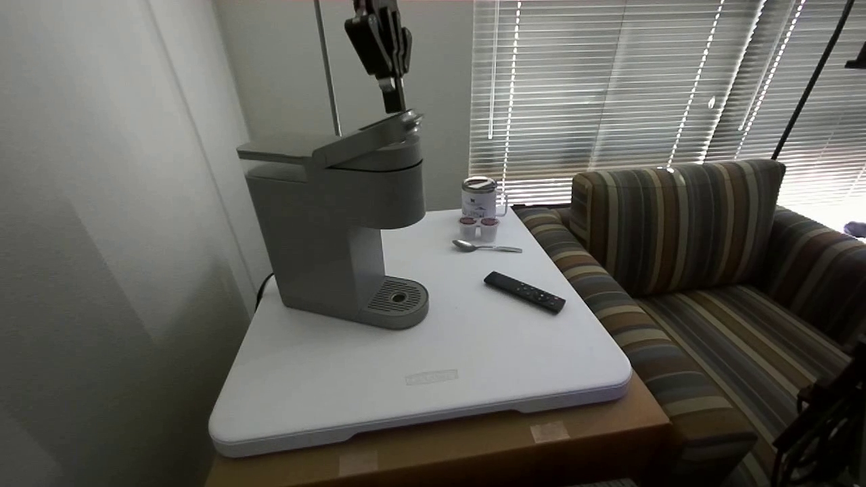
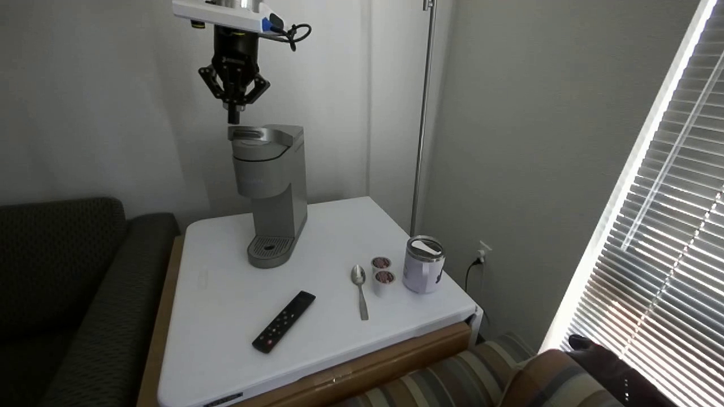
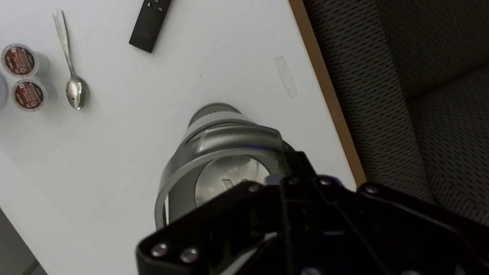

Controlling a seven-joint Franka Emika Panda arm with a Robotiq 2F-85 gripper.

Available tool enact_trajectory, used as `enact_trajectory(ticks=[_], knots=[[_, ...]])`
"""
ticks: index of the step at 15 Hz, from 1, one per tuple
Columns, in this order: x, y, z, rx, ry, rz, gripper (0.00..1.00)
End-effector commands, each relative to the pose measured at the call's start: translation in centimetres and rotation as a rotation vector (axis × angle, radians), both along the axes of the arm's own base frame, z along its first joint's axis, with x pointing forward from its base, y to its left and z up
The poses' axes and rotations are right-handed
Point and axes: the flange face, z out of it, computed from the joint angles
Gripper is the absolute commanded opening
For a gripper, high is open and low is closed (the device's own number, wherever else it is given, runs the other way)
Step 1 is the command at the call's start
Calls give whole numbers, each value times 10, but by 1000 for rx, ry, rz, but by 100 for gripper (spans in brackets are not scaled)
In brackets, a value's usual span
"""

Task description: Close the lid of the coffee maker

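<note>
The grey coffee maker (image 1: 318,250) stands on the white table, in both exterior views (image 2: 263,178). Its grey lid (image 1: 369,140) lies low over the head, its front end slanting up a little; it also shows in an exterior view (image 2: 249,133) and in the wrist view (image 3: 240,138). The lid's dark underside is not visible. My gripper (image 1: 394,105) points down with its fingers together and nothing between them. Its tips (image 2: 233,120) are right at the lid's front edge; I cannot tell if they touch. In the wrist view the fingertips (image 3: 296,156) cover one side of the lid.
On the white table (image 1: 325,392) lie a black remote (image 1: 524,292), a spoon (image 1: 487,247) and two pods (image 2: 384,278). A lidded mug (image 2: 423,268) stands near the table's edge. A wall is close behind the coffee maker, and a striped armchair (image 1: 676,230) adjoins the table.
</note>
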Motion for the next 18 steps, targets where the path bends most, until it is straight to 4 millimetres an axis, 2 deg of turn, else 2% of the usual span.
enact_trajectory(ticks=[1, 8, 18], knots=[[3, -7, -20, 21, 34, -16, 0], [5, -7, -27, 57, 46, -41, 0], [1, -5, -62, 47, 153, -178, 0]])
